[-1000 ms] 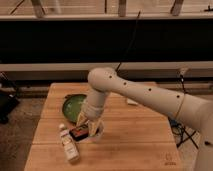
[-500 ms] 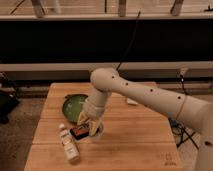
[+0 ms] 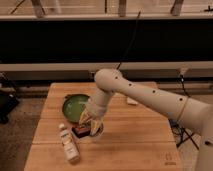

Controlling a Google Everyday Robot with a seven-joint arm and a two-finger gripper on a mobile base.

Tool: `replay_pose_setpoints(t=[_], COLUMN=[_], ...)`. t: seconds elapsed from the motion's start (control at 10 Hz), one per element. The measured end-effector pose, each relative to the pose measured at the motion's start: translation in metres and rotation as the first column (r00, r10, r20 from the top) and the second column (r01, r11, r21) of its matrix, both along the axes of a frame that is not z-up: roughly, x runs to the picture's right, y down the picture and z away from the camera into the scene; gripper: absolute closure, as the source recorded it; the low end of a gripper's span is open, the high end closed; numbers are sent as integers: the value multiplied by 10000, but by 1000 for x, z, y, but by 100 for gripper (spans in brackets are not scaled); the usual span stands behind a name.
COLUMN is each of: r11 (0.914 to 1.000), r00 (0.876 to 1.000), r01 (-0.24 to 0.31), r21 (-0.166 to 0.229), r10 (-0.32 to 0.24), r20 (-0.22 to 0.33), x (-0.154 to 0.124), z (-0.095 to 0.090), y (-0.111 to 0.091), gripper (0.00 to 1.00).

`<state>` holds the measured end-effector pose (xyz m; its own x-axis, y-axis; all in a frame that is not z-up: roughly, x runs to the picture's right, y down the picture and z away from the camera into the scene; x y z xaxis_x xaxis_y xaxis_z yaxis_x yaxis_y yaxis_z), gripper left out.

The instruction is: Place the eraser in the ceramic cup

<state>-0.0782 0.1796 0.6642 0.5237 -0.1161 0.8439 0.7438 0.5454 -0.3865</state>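
Note:
The eraser (image 3: 80, 130), a small dark block with an orange-red stripe, shows against the wooden table (image 3: 130, 145), just below the green bowl. My gripper (image 3: 90, 123) hangs from the white arm right beside it, at the eraser's right end. I cannot tell whether it holds the eraser. The ceramic cup (image 3: 98, 133), small and whitish, stands directly under the gripper's right side and is mostly hidden by it.
A wide green bowl (image 3: 75, 106) sits behind the eraser on the left. A white labelled bottle (image 3: 69, 144) lies near the front left edge. A small pale object (image 3: 132, 101) lies at the back, behind the arm.
The gripper and forearm have barely moved. The eraser sits a little closer to the cup. Bowl and bottle have not moved.

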Motion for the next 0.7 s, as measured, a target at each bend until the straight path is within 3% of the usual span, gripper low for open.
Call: replay_pose_setpoints(t=[0.1,0.2,0.7], r11=[10000,9999,9992], r00=[10000,9999,9992], r01=[-75,-121,-400], r21=[5,-3,44], r10=[75,121,400], r20=[16,14,3], x=[0,0,5], z=[1,2,3], y=[-1,-1,-3], gripper=[22,20,20])
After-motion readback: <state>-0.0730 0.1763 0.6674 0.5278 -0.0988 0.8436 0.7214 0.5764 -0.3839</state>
